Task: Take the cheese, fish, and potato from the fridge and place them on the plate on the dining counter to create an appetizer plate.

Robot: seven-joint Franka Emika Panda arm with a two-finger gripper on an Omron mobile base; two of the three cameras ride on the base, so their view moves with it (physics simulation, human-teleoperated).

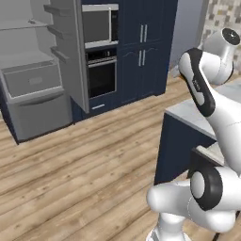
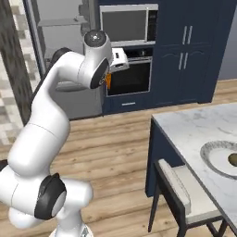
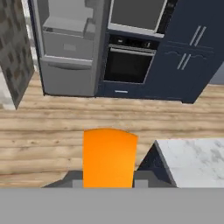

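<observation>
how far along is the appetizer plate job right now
Looks done: a brown lump, likely the potato, already lies on the plate on the dining counter. In hand: the claw is shut on the orange cheese, held above the wood floor near the counter's corner, with the open fridge behind. Left: set the cheese on the plate, then fetch the fish.
</observation>
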